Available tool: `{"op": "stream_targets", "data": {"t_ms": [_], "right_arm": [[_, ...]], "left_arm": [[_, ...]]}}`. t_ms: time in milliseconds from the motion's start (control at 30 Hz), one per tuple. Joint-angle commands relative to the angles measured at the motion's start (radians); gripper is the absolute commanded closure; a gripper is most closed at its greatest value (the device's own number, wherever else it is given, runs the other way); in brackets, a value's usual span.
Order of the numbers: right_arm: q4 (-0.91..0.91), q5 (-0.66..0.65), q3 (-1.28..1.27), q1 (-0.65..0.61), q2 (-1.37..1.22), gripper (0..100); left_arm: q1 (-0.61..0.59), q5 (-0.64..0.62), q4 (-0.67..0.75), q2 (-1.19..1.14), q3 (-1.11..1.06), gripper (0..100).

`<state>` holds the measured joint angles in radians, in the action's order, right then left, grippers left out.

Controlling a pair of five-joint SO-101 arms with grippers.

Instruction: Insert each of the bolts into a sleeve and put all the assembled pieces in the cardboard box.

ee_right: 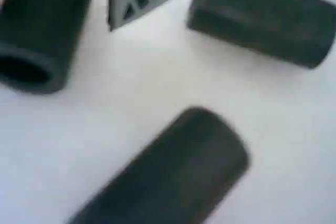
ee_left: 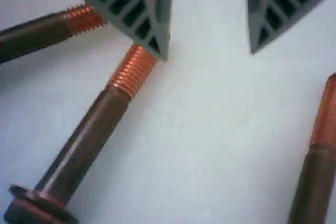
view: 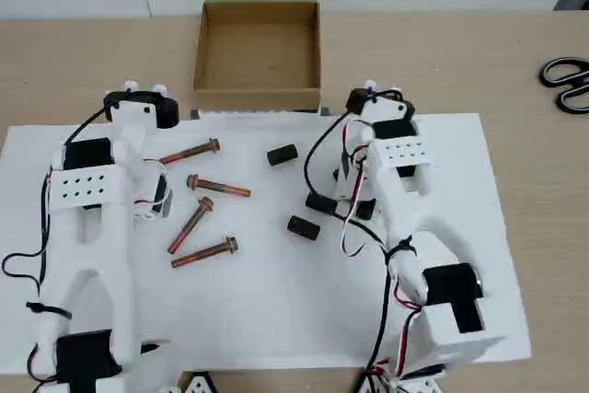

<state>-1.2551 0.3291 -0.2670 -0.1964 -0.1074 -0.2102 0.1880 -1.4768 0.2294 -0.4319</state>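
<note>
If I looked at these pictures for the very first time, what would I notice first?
Two white robot arms stand on a white sheet: the left arm beside four coppery bolts, the right arm beside some black sleeves. At the sheet's far edge sits an empty cardboard box. Up close, the left gripper hangs over the bolts with its jaws open.
</note>
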Motion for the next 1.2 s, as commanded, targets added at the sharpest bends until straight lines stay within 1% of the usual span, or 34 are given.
{"op": "stream_targets", "data": {"t_ms": [0, 400, 433, 467, 500, 567, 733, 900, 1033, 1100, 1167], "right_arm": [[0.012, 0.0, 0.041, 0.018, -0.002, 83.3], [0.012, 0.0, 0.041, 0.013, -0.11, 83.5], [0.013, 0.0, 0.041, 0.013, -0.113, 85.0], [0.013, 0.0, 0.043, 0.013, -0.113, 88.1], [0.019, 0.0, 0.043, 0.013, -0.111, 93.6], [0.031, 0.003, 0.043, 0.013, -0.108, 98.5], [0.021, 0.002, 0.063, 0.012, -0.107, 99.5], [-0.111, 0.002, 0.203, 0.012, -0.105, 99.5], [-0.328, 0.0, 0.44, 0.018, -0.105, 99.5], [-0.435, -0.023, 0.56, 0.018, -0.105, 99.5], [-0.467, -0.087, 0.62, 0.025, -0.105, 99.5]], "left_arm": [[0.003, 0.002, 0.015, 0.003, 0.004, 90], [0.003, 0.0, 0.044, 0.003, -0.024, 90], [0.003, 0.0, 0.043, 0.003, -0.024, 90], [0.003, 0.0, 0.043, 0.003, -0.024, 90], [0.003, 0.0, 0.043, 0.003, -0.024, 90], [0.003, 0.0, 0.043, 0.003, -0.024, 90], [0.003, 0.0, 0.04, 0.006, -0.021, 90], [0.003, -0.002, 0.038, 0.011, -0.018, 90], [0.003, -0.002, 0.029, 0.012, -0.015, 90], [0.0, 0.003, -0.012, 0.014, 0.021, 93], [-0.002, -0.002, -0.069, 0.012, 0.088, 98]]}}
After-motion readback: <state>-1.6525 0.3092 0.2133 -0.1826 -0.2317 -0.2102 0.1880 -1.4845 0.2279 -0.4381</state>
